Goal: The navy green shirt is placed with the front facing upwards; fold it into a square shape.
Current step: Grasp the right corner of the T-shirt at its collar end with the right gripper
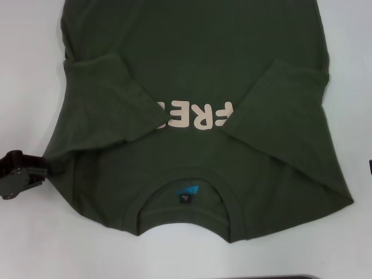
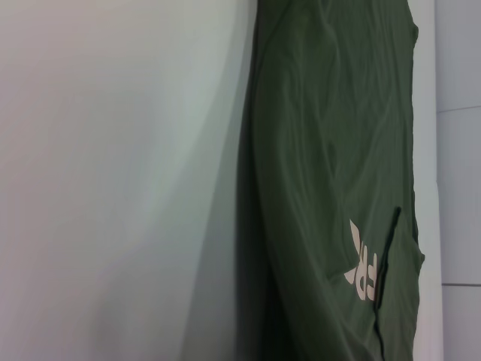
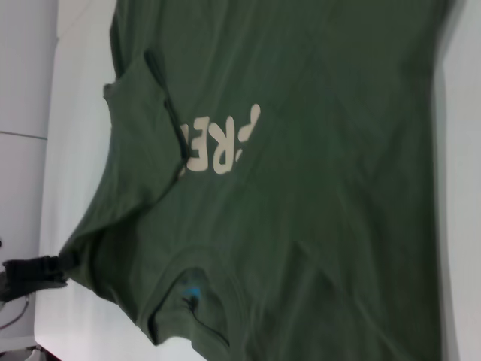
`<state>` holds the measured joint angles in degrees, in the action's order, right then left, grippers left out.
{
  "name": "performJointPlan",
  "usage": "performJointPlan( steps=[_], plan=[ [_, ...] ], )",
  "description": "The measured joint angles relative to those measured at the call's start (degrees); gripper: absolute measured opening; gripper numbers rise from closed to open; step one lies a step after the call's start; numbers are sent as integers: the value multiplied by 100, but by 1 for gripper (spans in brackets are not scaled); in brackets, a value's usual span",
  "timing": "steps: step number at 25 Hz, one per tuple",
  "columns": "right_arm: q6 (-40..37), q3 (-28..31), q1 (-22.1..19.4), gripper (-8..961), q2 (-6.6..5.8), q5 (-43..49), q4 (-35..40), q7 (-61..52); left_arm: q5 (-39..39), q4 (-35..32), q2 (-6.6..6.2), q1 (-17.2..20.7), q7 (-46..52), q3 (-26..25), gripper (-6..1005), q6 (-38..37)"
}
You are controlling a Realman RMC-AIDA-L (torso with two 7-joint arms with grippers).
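Head view, navy green shirt [image 1: 197, 75] spread on white table [image 1: 35, 244]

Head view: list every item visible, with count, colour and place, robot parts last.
navy green shirt: one, dark olive green, spread front-up across the white table, collar nearest the robot, both sleeves folded inward over the chest.
lettering: one print, cream, mid-chest, partly covered by the sleeves.
neck label: one, dark with a blue tag, inside the collar.
left gripper: one, black, at the shirt's left shoulder edge.
Right gripper: just its black tip in view, at the right edge.
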<state>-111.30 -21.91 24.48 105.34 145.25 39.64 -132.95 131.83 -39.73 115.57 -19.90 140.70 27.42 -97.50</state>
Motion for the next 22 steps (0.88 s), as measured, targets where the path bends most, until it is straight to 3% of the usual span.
performJointPlan(
  steps=[5, 13, 22],
  plan=[
    [58, -15, -28, 654, 27, 225, -6, -3, 11, 0, -6, -19, 2, 0, 62, 20],
    [182, -134, -49, 654, 189, 289, -26, 5, 3, 1, -29, -38, 9, 0, 63, 36],
    [296, -253, -48, 654, 204, 301, -27, -38, 3, 1, -35, -73, 19, -3, 62, 44]
  ],
)
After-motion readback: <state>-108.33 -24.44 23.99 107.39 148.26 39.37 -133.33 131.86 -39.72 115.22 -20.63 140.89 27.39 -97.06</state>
